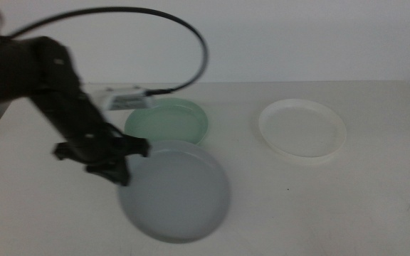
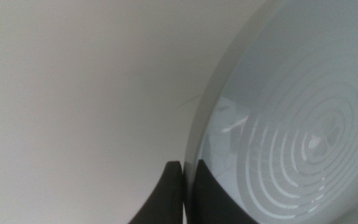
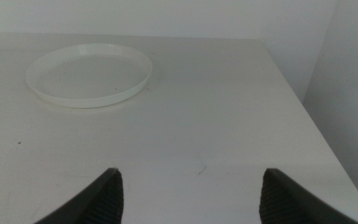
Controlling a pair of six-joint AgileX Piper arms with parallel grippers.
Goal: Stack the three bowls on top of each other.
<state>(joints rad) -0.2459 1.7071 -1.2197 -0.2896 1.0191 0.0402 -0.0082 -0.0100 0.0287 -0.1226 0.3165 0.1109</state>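
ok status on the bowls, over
Left end effector clamped on grey bowl rim, bowl overlapping mint green bowl. Right end effector open, idle. White bowl sits apart, unobstructed.

One bowl point(image 1: 175, 190) lies in front, another point(image 1: 168, 121) just behind it, the third point(image 1: 302, 131) well right

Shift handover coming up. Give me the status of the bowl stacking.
Done: nothing is stacked so far. In hand: the left gripper is shut on the rim of the grey bowl, whose edge overlaps the mint green bowl. Left: seat grey on green, then add the white bowl, which sits apart. The right gripper waits open away from the white one.
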